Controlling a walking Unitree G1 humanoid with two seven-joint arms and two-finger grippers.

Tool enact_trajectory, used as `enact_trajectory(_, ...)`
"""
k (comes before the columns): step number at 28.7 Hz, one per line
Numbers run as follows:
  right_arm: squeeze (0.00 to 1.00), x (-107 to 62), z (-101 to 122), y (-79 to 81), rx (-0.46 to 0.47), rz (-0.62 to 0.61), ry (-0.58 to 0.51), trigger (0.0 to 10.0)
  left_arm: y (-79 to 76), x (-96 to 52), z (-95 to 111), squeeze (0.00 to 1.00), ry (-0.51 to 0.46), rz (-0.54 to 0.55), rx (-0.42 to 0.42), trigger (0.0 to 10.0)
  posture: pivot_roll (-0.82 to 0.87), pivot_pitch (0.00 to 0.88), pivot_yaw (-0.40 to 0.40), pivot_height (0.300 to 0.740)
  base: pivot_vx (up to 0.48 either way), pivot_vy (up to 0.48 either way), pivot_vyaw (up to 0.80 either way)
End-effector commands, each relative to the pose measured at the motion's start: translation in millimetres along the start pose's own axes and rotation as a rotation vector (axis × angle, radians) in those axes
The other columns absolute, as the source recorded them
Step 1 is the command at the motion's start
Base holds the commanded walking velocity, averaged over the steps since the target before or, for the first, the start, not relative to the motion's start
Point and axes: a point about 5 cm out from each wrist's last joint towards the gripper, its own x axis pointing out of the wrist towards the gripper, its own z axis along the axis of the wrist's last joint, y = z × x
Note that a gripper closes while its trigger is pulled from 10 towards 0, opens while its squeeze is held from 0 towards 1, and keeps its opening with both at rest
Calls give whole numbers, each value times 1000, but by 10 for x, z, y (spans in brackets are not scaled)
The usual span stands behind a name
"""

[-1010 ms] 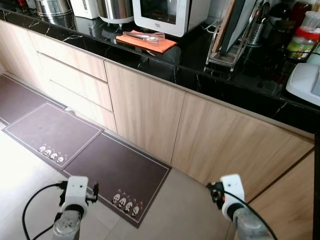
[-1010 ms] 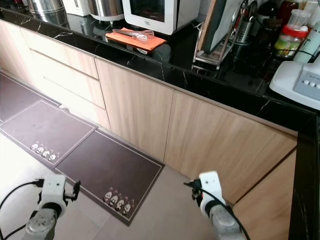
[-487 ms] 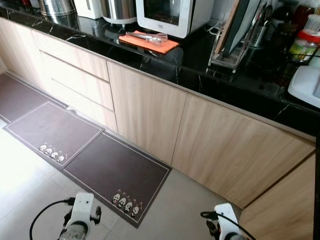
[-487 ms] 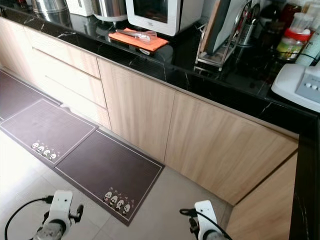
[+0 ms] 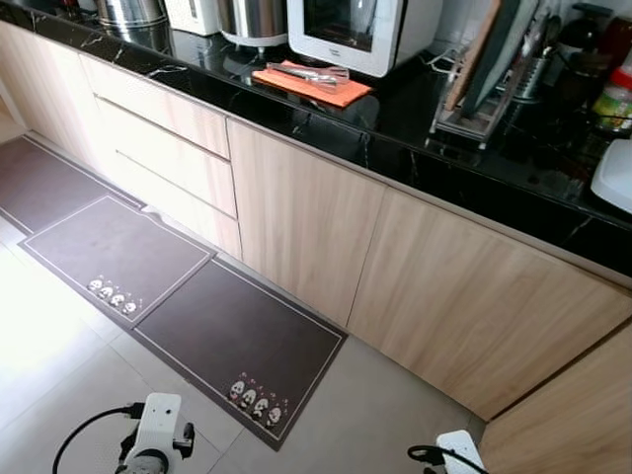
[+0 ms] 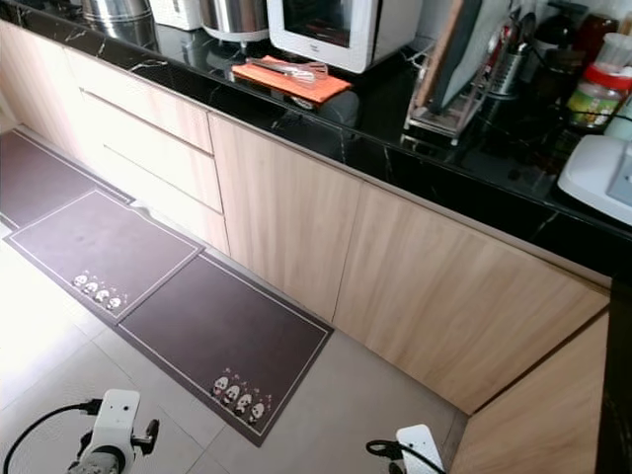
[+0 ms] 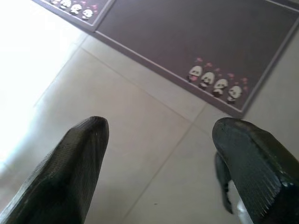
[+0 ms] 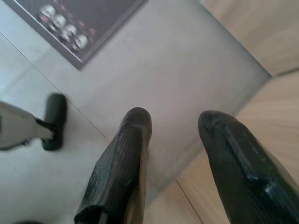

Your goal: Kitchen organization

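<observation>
Orange mat [image 6: 289, 80] with utensils on counter [image 6: 395, 118], 12 o'clock from left gripper [image 7: 159, 135]; right gripper [image 8: 175, 119] farther; both released, empty.

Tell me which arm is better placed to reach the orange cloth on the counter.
Left, though only slightly. The orange cloth lies left of centre on the counter. Both grippers, left and right, hang low over the floor, empty.

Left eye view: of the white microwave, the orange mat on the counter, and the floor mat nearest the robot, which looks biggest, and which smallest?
1. Nearest floor mat, by far the largest, though it also lies closest to the camera.
2. White microwave, cut off by the picture's top edge.
3. Orange mat, smallest.
</observation>
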Motion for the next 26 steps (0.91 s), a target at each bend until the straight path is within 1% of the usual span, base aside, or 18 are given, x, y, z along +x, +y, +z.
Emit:
enact_trajectory(1, 0, -14, -58, -25, 3, -18, 18, 10000, -1, -5, -21, 0, 6, 4, 1, 10000, 60, 30, -48, 740, 0, 274, 0)
enact_trajectory(3, 0, 0, -20, -12, 14, -36, 13, 10000, -7, -6, -21, 0, 5, 3, -3, 10000, 62, 41, -52, 740, 0, 277, 0)
enact_trajectory(10, 0, 4, -20, -24, 34, -47, 26, 10000, -39, -7, -23, 0, 4, -1, -11, 10000, 65, 47, -54, 740, 0, 297, 0)
enact_trajectory(11, 0, 16, 44, -60, 61, -46, 22, 10000, -40, -13, -39, 0, 9, -2, -10, 10000, 63, 51, -53, 740, 0, 364, -800)
enact_trajectory(13, 0, 27, 105, -96, 51, -53, 25, 10000, -36, -16, -49, 0, 12, 0, -10, 10000, 63, 54, -53, 740, 0, 360, -800)
enact_trajectory(15, 0, 35, 160, -93, 51, -45, 1, 10000, -29, -16, -49, 0, 12, 2, -11, 10000, 63, 54, -53, 740, 0, 362, -800)
enact_trajectory(16, 0, 40, 187, -90, 29, -44, -5, 10000, -24, -17, -50, 0, 12, 3, -11, 10000, 63, 54, -53, 740, 0, 360, 0)
enact_trajectory(18, 0, 51, 220, -63, 17, -42, -12, 10000, -17, -16, -50, 0, 12, 6, -11, 10000, 65, 57, -53, 740, 0, 364, 0)
enact_trajectory(21, 0, 66, 235, 17, 31, -37, -15, 10000, -7, -11, -35, 0, 7, 8, -11, 10000, 65, 58, -52, 740, 0, 360, 0)
enact_trajectory(22, 0, 72, 228, 70, 33, -30, -15, 10000, -1, -9, -28, 0, 5, 10, -11, 10000, 66, 59, -52, 740, 0, 360, 0)
enact_trajectory(26, 0, 77, 214, 127, 41, -27, -10, 10000, 9, -3, -17, 0, 3, 13, -13, 10000, 65, 59, -50, 740, 0, 363, 0)
